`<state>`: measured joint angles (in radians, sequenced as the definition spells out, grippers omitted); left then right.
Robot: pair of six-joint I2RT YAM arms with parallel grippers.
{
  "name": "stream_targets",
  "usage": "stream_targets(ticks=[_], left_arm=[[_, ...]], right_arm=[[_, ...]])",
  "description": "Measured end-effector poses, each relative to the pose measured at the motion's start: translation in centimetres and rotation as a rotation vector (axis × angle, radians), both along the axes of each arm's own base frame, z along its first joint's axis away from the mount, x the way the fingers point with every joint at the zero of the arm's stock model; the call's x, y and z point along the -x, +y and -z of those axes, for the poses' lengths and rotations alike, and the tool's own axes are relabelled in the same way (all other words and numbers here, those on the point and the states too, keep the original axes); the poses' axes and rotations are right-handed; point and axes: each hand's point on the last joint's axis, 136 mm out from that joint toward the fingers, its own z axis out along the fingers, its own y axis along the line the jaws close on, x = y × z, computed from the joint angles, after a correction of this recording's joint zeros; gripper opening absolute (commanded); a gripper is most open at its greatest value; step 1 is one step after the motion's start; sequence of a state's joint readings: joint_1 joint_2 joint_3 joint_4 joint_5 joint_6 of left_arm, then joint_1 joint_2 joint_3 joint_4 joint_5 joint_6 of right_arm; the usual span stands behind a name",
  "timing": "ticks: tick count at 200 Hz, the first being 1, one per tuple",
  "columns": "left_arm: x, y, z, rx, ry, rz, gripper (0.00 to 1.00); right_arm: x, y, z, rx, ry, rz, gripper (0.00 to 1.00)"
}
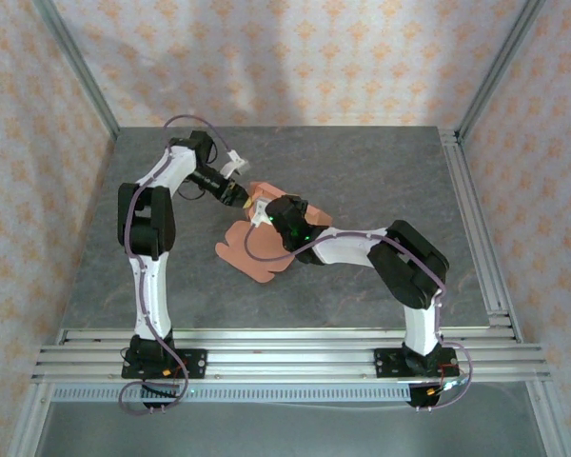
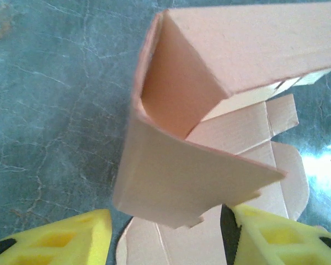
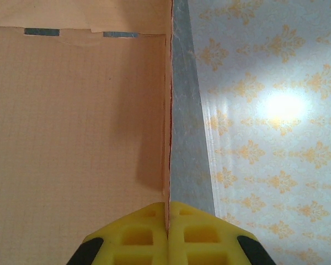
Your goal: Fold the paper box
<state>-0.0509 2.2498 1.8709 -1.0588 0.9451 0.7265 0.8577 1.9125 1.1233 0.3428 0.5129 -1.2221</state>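
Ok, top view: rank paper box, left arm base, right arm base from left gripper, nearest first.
1. paper box, at the left gripper, mid-table.
2. left arm base, near edge, left.
3. right arm base, near edge, right.

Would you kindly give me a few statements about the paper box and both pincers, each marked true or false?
1. The right pincer is shut on an edge of the paper box. True.
2. The paper box is a completely flat sheet. False: some panels stand up, folded into a corner, while other flaps lie flat.
3. The left pincer has its fingers pressed together. False: they stand apart, with the folded card between them.
4. Both pincers are at the paper box, near the middle of the table. True.
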Motion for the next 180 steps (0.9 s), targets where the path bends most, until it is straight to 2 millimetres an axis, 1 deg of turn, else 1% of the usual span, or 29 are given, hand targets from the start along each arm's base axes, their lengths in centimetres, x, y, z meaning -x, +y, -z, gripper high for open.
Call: stream_targets(ticks=[27, 59, 93, 113, 132, 146, 166, 180], left_arm=[[0.8, -0.6, 0.0, 0.004, 0.019, 0.028, 0.56], [1.1, -1.3, 0.2, 0.007, 0.032, 0.058, 0.55], [1.6, -1.5, 0.3, 0.009, 0.047, 0.076, 0.56], [1.6, -1.4, 0.3, 0.010, 0.049, 0.073, 0.56], [1.2, -0.9, 0.5, 0.014, 0.038, 0.046, 0.57], [1.0, 0.2, 0.5, 0.015, 0.030, 0.014, 0.57], [0.2, 1.6, 0.1, 0.016, 0.011, -0.032, 0.57], [-0.4, 2.3, -0.4, 0.016, -0.002, -0.053, 0.56]], right_arm=[[0.0, 0.0, -0.1, 0.000, -0.002, -0.001, 0.00], [0.0, 0.1, -0.1, 0.000, -0.002, -0.003, 0.00], [0.0, 0.1, -0.1, 0.000, -0.002, -0.003, 0.00], [0.0, 0.1, 0.0, 0.001, -0.002, -0.002, 0.00], [0.0, 0.1, 0.0, 0.002, -0.001, -0.003, 0.00], [0.0, 0.1, 0.0, 0.001, -0.001, -0.002, 0.00], [0.0, 0.1, 0.0, 0.002, -0.001, -0.003, 0.00], [0.0, 0.1, 0.0, 0.001, -0.001, -0.002, 0.00]])
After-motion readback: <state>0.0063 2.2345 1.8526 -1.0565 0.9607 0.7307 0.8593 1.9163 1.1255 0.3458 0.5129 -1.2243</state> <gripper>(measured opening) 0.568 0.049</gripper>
